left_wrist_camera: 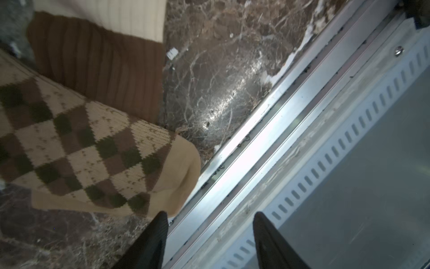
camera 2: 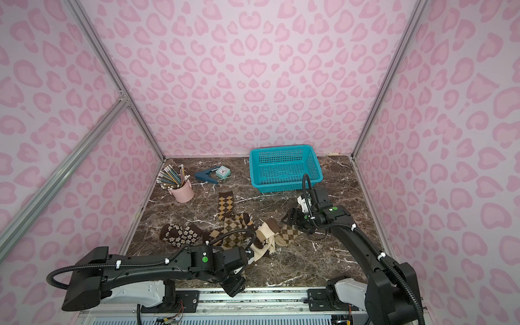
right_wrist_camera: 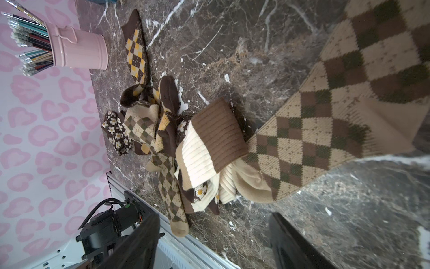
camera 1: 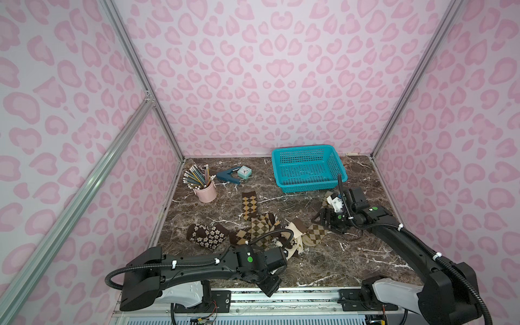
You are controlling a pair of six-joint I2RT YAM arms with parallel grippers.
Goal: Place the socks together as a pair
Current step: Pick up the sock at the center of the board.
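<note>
Socks [camera 1: 260, 228] heaped; left gripper [left_wrist_camera: 210, 214] angled downward, seemingly empty.

Soft knits on a polished stone-look top
The socks [camera 1: 261, 228] are matt knitted cloth, one ribbed sock [right_wrist_camera: 209, 139] in cream and brown; the tabletop [camera 1: 337, 253] is glossy, smooth, brown marble-look. At one o'clock the basket [camera 1: 304, 157] is perforated teal plastic; at ten o'clock the pink cup [right_wrist_camera: 79, 51] looks like painted metal — shiny.
</note>
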